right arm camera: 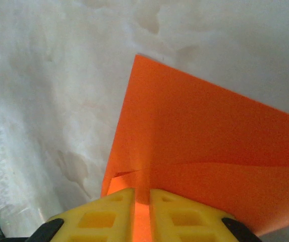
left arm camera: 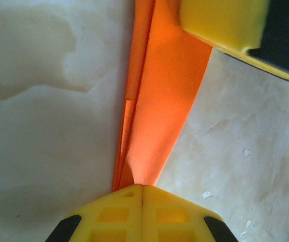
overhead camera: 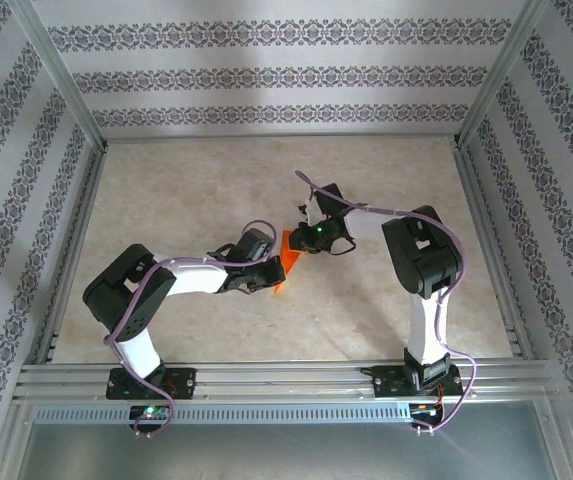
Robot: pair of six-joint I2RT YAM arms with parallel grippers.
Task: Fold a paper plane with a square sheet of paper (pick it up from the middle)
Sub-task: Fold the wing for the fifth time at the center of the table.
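Observation:
The orange-red sheet of paper (overhead camera: 287, 256) is folded into a narrow, layered shape and hangs between both grippers just above the table. My left gripper (overhead camera: 264, 274) is shut on its narrow end; in the left wrist view its yellow jaws (left arm camera: 142, 187) meet on the paper (left arm camera: 159, 101), whose layers fan away from them. My right gripper (overhead camera: 311, 240) is partly open at the opposite end. In the right wrist view a broad flap of the paper (right arm camera: 199, 136) runs up from between the jaws (right arm camera: 141, 194), which stand slightly apart on it. A right fingertip (left arm camera: 225, 22) shows at the top of the left wrist view.
The beige marbled table top (overhead camera: 216, 190) lies under the paper. Patterned walls (overhead camera: 266, 75) and aluminium posts close in the back and sides. A metal rail (overhead camera: 286, 378) with both arm bases runs along the near edge. Small white flecks (left arm camera: 207, 194) dot the table.

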